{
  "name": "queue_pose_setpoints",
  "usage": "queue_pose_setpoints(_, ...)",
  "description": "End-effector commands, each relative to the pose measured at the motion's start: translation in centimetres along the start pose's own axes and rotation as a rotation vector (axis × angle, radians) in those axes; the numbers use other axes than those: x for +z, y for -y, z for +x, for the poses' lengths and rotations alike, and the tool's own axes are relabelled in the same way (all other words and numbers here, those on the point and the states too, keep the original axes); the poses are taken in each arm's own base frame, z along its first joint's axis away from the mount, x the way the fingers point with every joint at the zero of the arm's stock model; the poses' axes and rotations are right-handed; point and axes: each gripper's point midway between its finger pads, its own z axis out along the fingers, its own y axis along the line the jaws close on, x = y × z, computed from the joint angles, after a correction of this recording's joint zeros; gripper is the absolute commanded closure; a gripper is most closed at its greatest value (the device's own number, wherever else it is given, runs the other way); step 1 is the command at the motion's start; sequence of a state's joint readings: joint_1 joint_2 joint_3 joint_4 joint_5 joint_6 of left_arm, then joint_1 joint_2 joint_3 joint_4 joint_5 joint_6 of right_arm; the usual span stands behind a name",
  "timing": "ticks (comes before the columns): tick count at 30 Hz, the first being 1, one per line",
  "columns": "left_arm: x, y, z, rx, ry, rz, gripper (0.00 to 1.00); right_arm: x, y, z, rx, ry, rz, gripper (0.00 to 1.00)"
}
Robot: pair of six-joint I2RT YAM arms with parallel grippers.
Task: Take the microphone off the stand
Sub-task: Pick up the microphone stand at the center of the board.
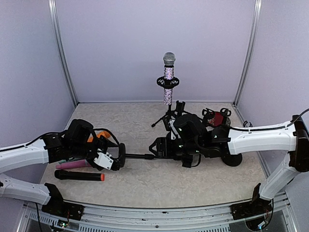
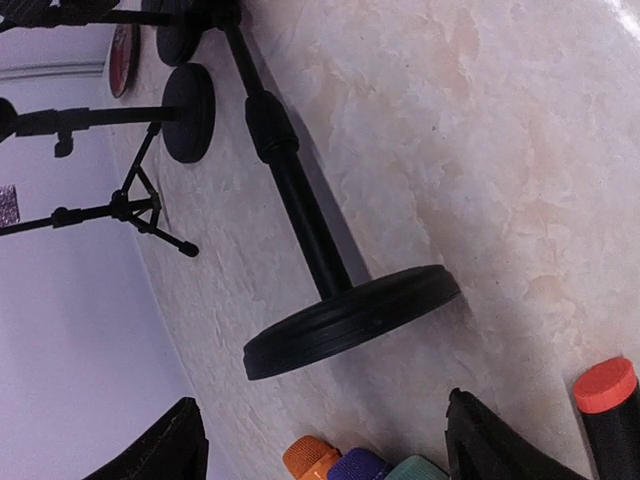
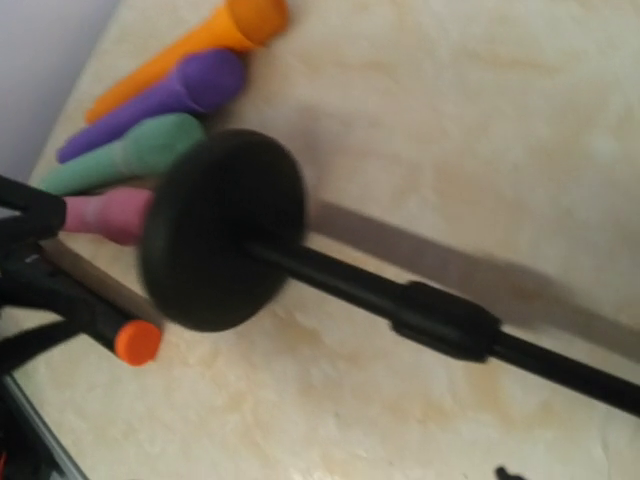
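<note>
The microphone (image 1: 168,77) with the glittering handle stood upright in the ring clip (image 1: 167,81) of a tripod stand (image 1: 168,116) at the back of the table (image 1: 203,183), well apart from both arms. It was not yet removed.

The left gripper (image 1: 115,159) was spread wide. Its fingers (image 2: 170,445) held nothing, and the round foot (image 2: 350,320) of a second, empty stand lay just in front of them. The right gripper (image 1: 157,147) was at the pole (image 1: 140,156) of this lying stand. It was spread, not pinching the pole.

The microphone looked stiff and fairly light, but its handle is probably rough and a little slippery. The mesh head can be dented, so it is not a good place for the fingers. I think the best hold is on the handle just above the ring, lifting straight up. The tripod seemed light and may tip, so holding it steady with the other arm would help.
</note>
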State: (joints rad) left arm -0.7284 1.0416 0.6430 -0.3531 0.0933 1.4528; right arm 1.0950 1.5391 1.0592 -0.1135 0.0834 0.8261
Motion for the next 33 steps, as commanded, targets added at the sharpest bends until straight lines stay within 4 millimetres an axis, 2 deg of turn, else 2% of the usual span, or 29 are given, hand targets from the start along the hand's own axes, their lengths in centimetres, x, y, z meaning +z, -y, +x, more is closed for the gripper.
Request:
queue_pose_setpoints(1,1.3,-1.1,0.4,0.201,-0.005,0.056,0.21,-0.6,0.2,-0.1,0.091,0.029,-0.009,0.28)
queue_pose_setpoints(5,3.3,-2.1,1.1,0.292,-0.014,0.105,0.22,-1.5,0.1,-0.2,0.098,0.043,-0.007,0.28)
queue_pose_setpoints(9,4.0,-2.6,1.5,0.382,-0.007,0.207,0.26,-2.7,0.4,-0.1,0.107,0.06,-0.006,0.3)
queue_pose_setpoints(13,3.9,-1.0,1.1,0.488,0.025,0.307,0.28,-3.7,0.5,-0.3,0.115,0.082,-0.016,0.31)
queue_pose_setpoints(18,4.5,2.1,0.6,0.544,0.018,0.441,0.35,-4.8,0.3,-0.7,0.117,0.099,-0.029,0.33)
queue_pose_setpoints(21,5.2,2.6,0.3,0.538,0.01,0.46,0.44,-5.2,0.6,-0.7,0.123,0.106,-0.022,0.33)
queue_pose_setpoints(25,6.3,2.7,0.9,0.51,-0.03,0.483,0.58,-5.5,0.8,-0.7,0.129,0.114,-0.022,0.34)
queue_pose_setpoints(29,6.6,2.2,1.1,0.496,-0.056,0.475,0.76,-5.7,0.8,-0.9,0.13,0.123,-0.026,0.35)
queue_pose_setpoints(32,6.1,1.7,1.1,0.488,-0.063,0.445,0.94,-5.6,0.7,-1.1,0.126,0.126,-0.023,0.35)
queue_pose_setpoints(33,5.9,1.5,1.0,0.483,-0.063,0.43,0.97,-5.5,0.6,-1.1,0.124,0.126,-0.023,0.35)
